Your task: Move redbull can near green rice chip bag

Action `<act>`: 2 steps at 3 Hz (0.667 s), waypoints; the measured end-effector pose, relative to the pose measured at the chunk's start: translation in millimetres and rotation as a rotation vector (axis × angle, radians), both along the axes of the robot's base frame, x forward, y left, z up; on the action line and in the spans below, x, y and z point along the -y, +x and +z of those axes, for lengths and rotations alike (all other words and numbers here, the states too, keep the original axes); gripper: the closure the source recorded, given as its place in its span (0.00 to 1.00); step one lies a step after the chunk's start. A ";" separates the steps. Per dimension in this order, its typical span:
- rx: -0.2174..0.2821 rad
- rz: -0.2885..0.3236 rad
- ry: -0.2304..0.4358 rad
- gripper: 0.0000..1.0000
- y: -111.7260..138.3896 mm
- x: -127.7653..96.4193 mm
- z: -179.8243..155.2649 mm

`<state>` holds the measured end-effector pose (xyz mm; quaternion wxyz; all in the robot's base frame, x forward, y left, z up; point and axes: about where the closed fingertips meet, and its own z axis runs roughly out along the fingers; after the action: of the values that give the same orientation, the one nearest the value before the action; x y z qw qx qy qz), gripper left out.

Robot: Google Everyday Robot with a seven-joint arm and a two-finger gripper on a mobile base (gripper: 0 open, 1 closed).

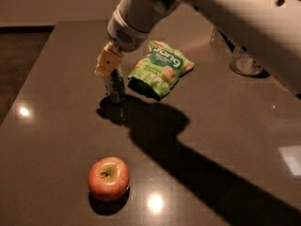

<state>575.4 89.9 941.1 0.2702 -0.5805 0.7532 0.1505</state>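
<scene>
The redbull can (115,88) is a slim silver-grey can standing upright on the dark table, just left of the green rice chip bag (161,68). The bag is a crinkled bright green pouch with white lettering, lying flat at the table's middle back. My gripper (111,73) reaches down from the white arm, with its yellow-tan fingers (106,62) opening around the top of the can. The can's upper part is hidden behind the fingers. A small gap separates can and bag.
A red apple (108,177) sits near the front left of the table (56,126). A clear glass object (245,63) stands at the back right. The arm casts a wide shadow across the table's middle and right.
</scene>
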 end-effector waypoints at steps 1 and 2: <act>0.007 -0.068 0.000 0.59 17.9 23.7 -4.7; 0.012 -0.115 -0.003 0.36 30.7 42.2 -10.2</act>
<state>606.2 47.7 930.9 0.2818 -0.5375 0.7841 0.1300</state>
